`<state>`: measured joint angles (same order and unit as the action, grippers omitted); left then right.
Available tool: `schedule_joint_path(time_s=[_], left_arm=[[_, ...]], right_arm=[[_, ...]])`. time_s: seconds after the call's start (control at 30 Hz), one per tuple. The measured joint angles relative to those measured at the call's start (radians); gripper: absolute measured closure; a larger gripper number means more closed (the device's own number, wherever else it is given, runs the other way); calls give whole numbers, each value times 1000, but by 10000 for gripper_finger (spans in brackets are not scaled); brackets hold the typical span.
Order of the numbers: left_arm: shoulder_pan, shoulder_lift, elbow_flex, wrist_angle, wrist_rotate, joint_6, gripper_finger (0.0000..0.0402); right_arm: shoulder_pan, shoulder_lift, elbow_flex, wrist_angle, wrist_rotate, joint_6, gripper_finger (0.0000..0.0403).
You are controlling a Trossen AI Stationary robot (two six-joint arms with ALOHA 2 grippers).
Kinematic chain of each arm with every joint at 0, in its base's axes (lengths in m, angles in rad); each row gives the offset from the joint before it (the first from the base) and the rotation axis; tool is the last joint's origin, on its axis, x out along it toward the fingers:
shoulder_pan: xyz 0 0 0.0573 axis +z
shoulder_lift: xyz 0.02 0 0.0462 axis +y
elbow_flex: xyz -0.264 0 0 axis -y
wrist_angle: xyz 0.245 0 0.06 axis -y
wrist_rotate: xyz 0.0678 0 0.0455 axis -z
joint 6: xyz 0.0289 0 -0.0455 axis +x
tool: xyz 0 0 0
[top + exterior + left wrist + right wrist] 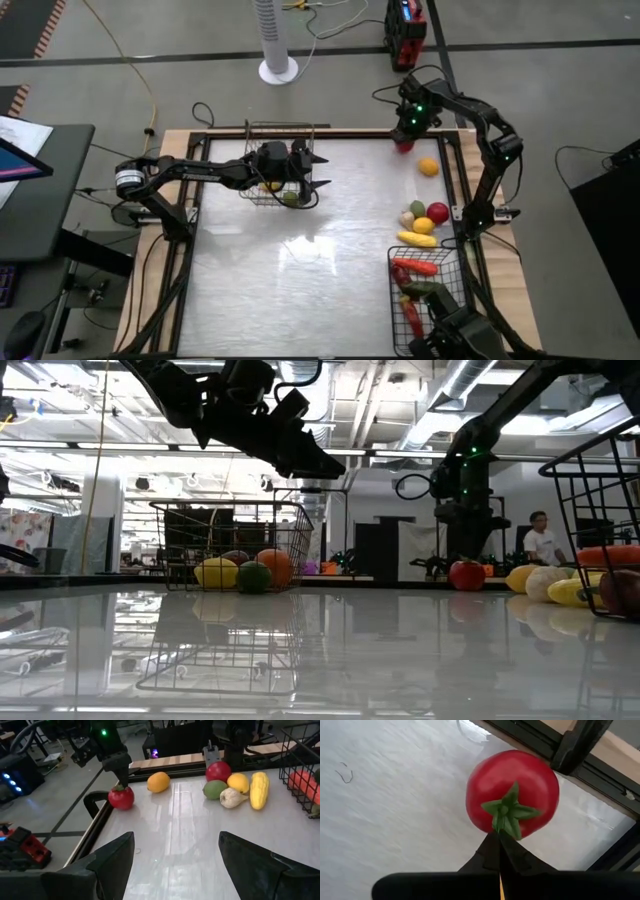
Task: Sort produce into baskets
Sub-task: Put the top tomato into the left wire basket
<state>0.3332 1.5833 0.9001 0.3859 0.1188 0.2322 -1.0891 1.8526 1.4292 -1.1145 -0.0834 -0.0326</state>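
Observation:
My right gripper [405, 137] is at the table's far right corner, shut, its tips on a red tomato [404, 146]. The tomato also shows in the right wrist view [512, 790] and the left wrist view [121, 798]. My left gripper [318, 172] is open and empty, above the right side of the silvery basket [262, 130]. It also shows in the low view [305, 460]. That basket [170, 545] holds yellow, green, orange and maroon round pieces. The darker basket [395, 300] at the near right holds long red and green pieces. My right gripper comes at the tomato from above, fingers pointing down. The shut fingertips [495, 845] meet on the green stem [506, 812] at the tomato's top, and they hide how much of the stem lies between them. The tomato is upright, low at the table's far edge [466, 574]. I cannot tell whether it is lifted.
Loose produce lies along the right side: an orange piece [428, 167], then a red [437, 212], a green [417, 207], a white [407, 217] and a yellow [423, 226] piece, and a long yellow one [416, 239]. The dark table frame [455, 160] runs beside them. The table's middle is bare.

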Motion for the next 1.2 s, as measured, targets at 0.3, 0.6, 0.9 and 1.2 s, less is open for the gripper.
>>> schedule_joint_path(time_s=[0.3, 0.6, 0.9, 1.2], left_arm=[[0, -4, 0, -17, -14, 5, 123], [1, -33, 0, -57, -75, 52, 123], [1, -163, 0, -203, -177, 100, 123], [1, -231, -18, -400, -143, 97, 123]], right_arm=[[4, -45, 14, -34, 2, -2, 385], [67, -194, 31, -85, -19, 6, 386], [310, -313, 31, -20, -65, 91, 384], [582, -293, 50, 141, -78, 193, 383]])
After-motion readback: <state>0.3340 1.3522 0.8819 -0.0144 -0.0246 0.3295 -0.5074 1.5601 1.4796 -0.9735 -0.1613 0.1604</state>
